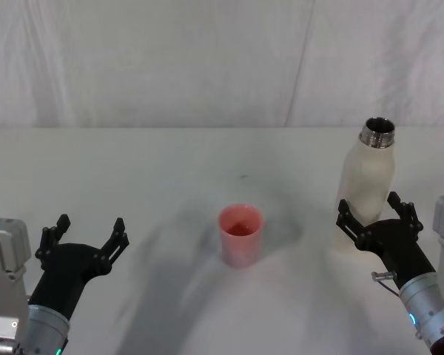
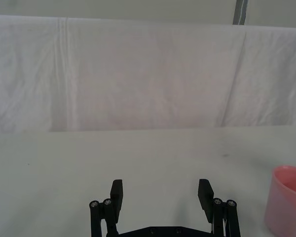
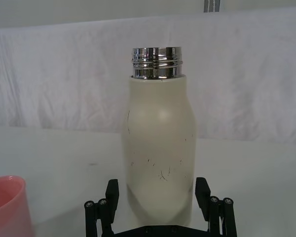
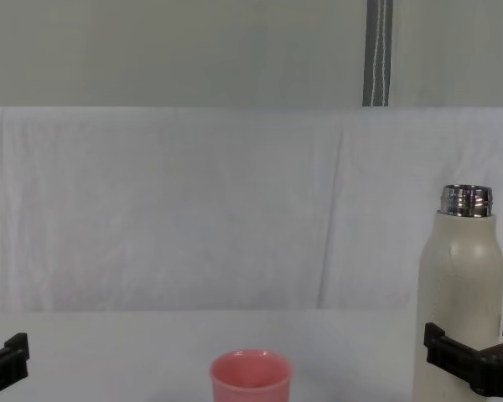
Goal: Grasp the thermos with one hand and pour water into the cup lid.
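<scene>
Right gripper (image 1: 375,212) at lower right of the head view, jaws spread wide with 1 finger on each side of the thermos (image 1: 365,185), low on its body. No clear contact in the right wrist view: the fingers (image 3: 111,193) flank the bottle base with slim gaps, so it is released, not yet clamped. Low placement probably leaves the upper body free to tip toward the cup.

Thermos stands upright on the white table (image 1: 170,170), right of frame centre, cap off, steel neck bare and ready for pouring.

Cup lid (image 1: 240,235) sits upright at lower centre of the head view, well apart from the thermos, mouth up; interior looks pink, can't tell whether any water is in it. Its central spot puts it within a tilt arc from the right.

Left gripper (image 1: 83,243) at lower left, jaws open, holding nothing, parked clear of the cup lid.

Judged step: closing on the thermos before lift; pouring not begun.
</scene>
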You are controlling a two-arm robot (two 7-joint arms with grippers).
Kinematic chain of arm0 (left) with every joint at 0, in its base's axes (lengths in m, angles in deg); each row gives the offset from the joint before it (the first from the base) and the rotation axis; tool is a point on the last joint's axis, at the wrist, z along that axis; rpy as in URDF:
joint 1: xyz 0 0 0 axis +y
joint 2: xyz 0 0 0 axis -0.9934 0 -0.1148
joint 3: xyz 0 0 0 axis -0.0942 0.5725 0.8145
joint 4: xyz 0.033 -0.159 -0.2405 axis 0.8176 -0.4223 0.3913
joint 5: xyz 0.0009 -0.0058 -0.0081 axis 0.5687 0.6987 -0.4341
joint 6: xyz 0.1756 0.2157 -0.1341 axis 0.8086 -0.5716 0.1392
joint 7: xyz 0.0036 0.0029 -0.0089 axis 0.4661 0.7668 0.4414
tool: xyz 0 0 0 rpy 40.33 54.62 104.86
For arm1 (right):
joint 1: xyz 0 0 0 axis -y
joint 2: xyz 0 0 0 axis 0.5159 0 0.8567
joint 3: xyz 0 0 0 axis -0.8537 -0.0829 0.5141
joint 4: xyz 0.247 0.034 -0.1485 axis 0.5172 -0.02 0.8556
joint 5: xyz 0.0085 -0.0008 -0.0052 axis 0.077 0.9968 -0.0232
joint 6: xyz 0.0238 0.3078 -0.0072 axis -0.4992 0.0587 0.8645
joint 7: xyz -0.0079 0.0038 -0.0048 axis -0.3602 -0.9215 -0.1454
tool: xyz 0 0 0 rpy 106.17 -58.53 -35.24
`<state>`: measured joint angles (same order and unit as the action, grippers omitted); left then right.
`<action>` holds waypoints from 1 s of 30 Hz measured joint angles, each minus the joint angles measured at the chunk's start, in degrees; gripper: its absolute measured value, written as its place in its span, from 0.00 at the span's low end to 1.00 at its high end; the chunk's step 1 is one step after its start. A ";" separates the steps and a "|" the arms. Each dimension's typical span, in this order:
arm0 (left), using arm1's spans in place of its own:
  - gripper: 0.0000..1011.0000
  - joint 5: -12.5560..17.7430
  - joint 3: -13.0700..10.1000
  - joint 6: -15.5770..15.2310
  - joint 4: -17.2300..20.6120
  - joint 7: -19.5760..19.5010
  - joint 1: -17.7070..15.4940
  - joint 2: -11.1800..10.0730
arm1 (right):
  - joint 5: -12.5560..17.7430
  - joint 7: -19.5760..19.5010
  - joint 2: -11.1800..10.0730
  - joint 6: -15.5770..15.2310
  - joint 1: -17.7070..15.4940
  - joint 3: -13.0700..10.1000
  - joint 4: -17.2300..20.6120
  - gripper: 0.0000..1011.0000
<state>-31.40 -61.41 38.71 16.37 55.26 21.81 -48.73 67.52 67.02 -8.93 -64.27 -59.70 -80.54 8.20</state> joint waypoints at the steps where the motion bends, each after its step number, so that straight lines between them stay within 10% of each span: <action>1: 0.99 0.00 0.00 0.00 0.00 0.00 0.00 0.00 | 0.00 0.04 0.01 0.00 0.28 0.02 -0.28 0.99; 30: 0.99 0.00 0.00 0.00 0.00 0.00 0.00 0.00 | -0.16 0.94 -0.33 -0.50 5.39 0.25 -5.45 0.99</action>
<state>-31.40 -61.41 38.72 16.37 55.25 21.81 -48.73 67.37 67.96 -9.26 -64.77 -54.30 -80.29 2.75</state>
